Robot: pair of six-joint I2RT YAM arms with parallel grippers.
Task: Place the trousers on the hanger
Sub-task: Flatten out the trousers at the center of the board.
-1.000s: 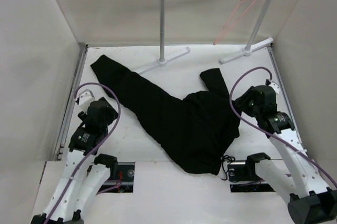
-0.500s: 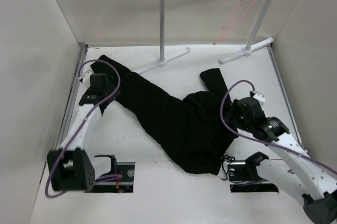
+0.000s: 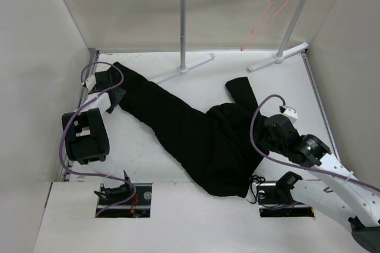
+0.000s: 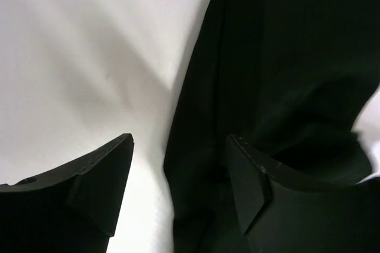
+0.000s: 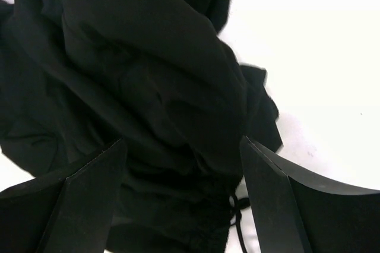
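Observation:
The black trousers (image 3: pixel 190 134) lie spread on the white table. One leg runs to the far left, the other folds back toward the rail. The pink-red wire hanger (image 3: pixel 267 15) hangs from the rail at the back right. My left gripper (image 3: pixel 114 100) is at the far-left leg end. In the left wrist view it (image 4: pixel 178 146) stands open, the trousers' edge (image 4: pixel 261 75) lying between its fingers. My right gripper (image 3: pixel 264 140) is over the bunched waist at the trousers' right side. In the right wrist view it (image 5: pixel 183 146) is open over crumpled trousers fabric (image 5: pixel 142 75) and a drawstring (image 5: pixel 235 205).
A white-and-silver rail stand (image 3: pixel 183 27) stands at the back, its feet (image 3: pixel 178 72) close to the left trouser leg. White walls (image 3: pixel 41 57) close in the table on the left, back and right. Purple cables loop off both arms.
My left arm has swung from near its base out to the far-left leg end. My right arm has come down and left onto the waist, its jaws spreading wider.

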